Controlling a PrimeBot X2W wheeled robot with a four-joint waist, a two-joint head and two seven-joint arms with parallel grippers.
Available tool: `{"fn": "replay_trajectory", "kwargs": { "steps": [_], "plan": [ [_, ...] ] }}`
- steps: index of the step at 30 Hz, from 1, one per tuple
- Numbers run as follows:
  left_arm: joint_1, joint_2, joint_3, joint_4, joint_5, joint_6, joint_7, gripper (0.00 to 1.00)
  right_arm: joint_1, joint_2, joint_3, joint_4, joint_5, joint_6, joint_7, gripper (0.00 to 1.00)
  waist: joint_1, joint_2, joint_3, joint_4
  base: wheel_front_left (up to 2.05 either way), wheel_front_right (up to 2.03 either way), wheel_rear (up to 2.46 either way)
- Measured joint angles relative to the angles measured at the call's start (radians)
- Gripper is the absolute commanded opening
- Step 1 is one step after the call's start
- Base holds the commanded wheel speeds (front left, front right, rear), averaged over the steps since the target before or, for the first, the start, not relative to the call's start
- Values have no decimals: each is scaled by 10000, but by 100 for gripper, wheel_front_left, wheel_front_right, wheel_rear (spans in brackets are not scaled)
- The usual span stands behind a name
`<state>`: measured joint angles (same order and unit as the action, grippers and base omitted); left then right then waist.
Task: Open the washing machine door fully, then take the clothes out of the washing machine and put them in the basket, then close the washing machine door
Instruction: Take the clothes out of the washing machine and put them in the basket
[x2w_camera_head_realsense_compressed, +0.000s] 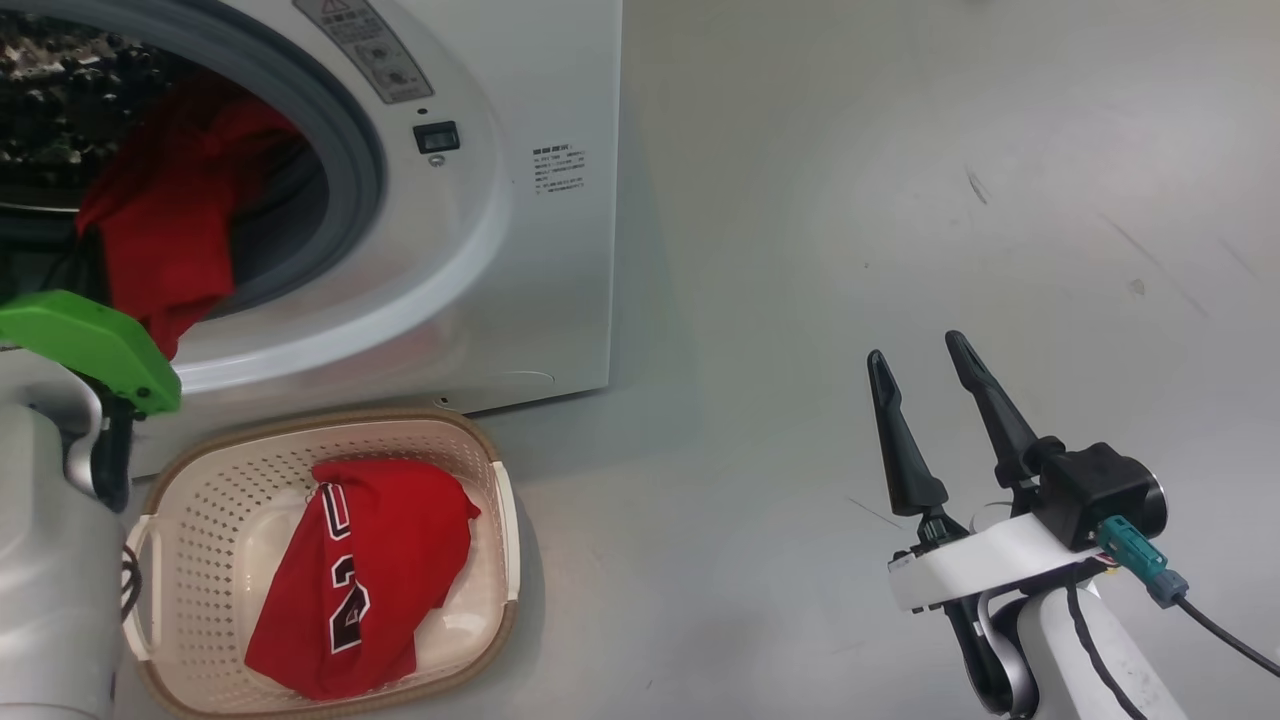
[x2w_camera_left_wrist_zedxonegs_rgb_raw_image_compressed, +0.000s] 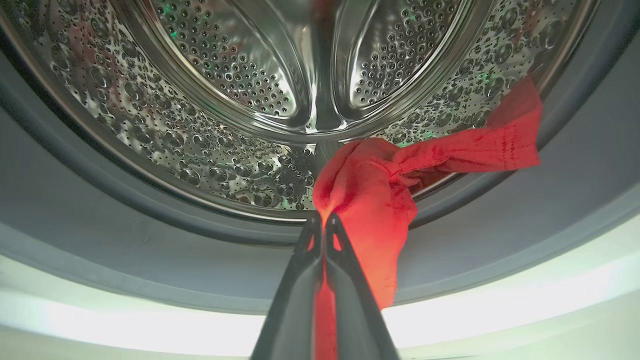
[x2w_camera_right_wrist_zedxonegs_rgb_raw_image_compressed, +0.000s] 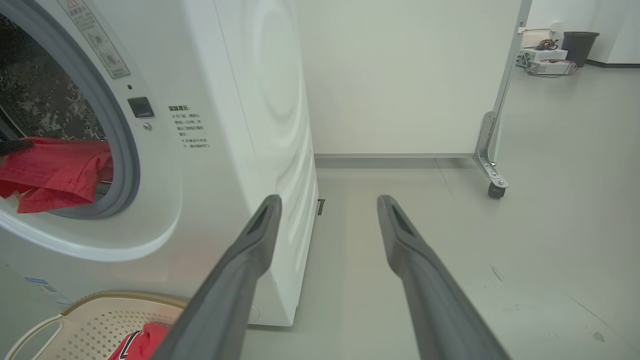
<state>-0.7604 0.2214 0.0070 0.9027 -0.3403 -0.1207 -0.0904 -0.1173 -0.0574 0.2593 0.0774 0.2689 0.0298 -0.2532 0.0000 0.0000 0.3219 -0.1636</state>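
Observation:
The white washing machine (x2w_camera_head_realsense_compressed: 540, 280) stands at the upper left with its opening uncovered; the washing machine door is out of view. Red clothes (x2w_camera_head_realsense_compressed: 165, 240) hang from the drum over the grey gasket. In the left wrist view my left gripper (x2w_camera_left_wrist_zedxonegs_rgb_raw_image_compressed: 322, 222) is shut on that red garment (x2w_camera_left_wrist_zedxonegs_rgb_raw_image_compressed: 370, 185) at the lip of the steel drum (x2w_camera_left_wrist_zedxonegs_rgb_raw_image_compressed: 200, 125). A red jersey (x2w_camera_head_realsense_compressed: 370, 570) with black-and-white numbers lies in the cream basket (x2w_camera_head_realsense_compressed: 200, 480) on the floor before the machine. My right gripper (x2w_camera_head_realsense_compressed: 916, 347) hovers open and empty over bare floor to the right.
My pale left forearm with a green cover (x2w_camera_head_realsense_compressed: 90, 345) reaches toward the opening, just left of the basket. A white wheeled partition (x2w_camera_right_wrist_zedxonegs_rgb_raw_image_compressed: 400, 75) stands behind the machine, its caster (x2w_camera_right_wrist_zedxonegs_rgb_raw_image_compressed: 495, 190) on the grey floor. A dark bin (x2w_camera_right_wrist_zedxonegs_rgb_raw_image_compressed: 580, 47) sits far back.

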Motion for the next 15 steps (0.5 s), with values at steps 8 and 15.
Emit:
{"fn": "replay_trajectory", "kwargs": {
  "steps": [8, 15],
  "plan": [
    [744, -209, -430, -249, 33, -6, -1149, 0, 303, -8, -102, 142, 0, 44, 0, 100, 0, 0, -575, 406, 0, 0, 0],
    [1512, -416, -819, -702, 75, -35, -1498, 0, 573, -6, -157, 207, 0, 130, 0, 100, 0, 0, -1063, 745, 0, 0, 0]
  ]
}}
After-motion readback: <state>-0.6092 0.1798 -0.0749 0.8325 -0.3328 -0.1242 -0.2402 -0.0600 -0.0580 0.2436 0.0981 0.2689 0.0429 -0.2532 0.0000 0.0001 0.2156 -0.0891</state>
